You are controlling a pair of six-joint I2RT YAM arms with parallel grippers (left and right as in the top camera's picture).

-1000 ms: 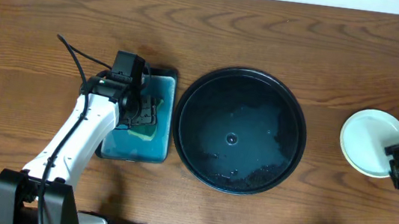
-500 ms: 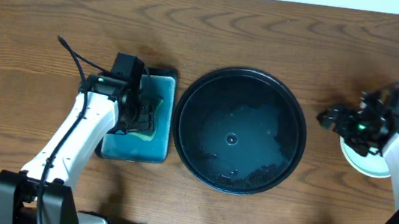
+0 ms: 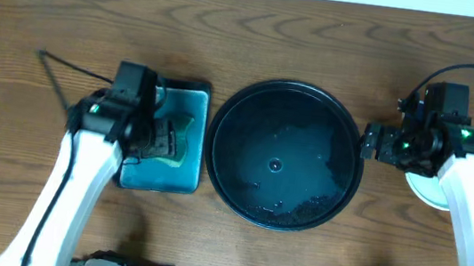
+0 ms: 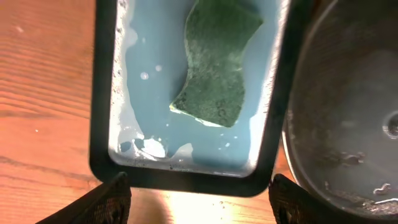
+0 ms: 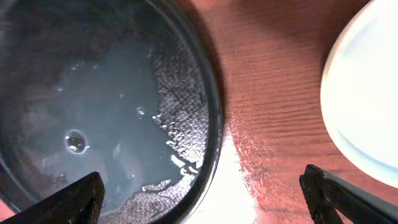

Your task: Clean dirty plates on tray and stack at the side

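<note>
Since a second ago my right tool (image 3: 372,144) had swung in from the far right edge of the wooden counter (image 3: 55,5). It had crossed over the pale round plastic plate (image 3: 423,188) and come to the right rim of the large round glossy black tray (image 3: 257,117). Its jaws had also spread, and they stood wide apart with nothing between them. My left tool (image 3: 167,138) had risen a little, drawing slightly back along the rectangular black basin (image 4: 102,124).

From the right wrist, the tray's raised rim curved up between my two fingers. The wet bottom of the tray filled one side of the view, with a thin film of cloudy water and dark specks on it. The plate lay at the other side, past a strip of bare wood, well clear of the tray and not touching the tool. From overhead, my right arm covered most of that plate, and only its lower edge showed beside the wrist. Whether more plates lay under it I could not tell.

The left tool hung over the basin, which sat just beside the tray's left rim. Its jaws were partly open and held nothing. Below them a dark green sponge (image 4: 214,62) lay in the pale blue-green water, apart from both fingers.
</note>
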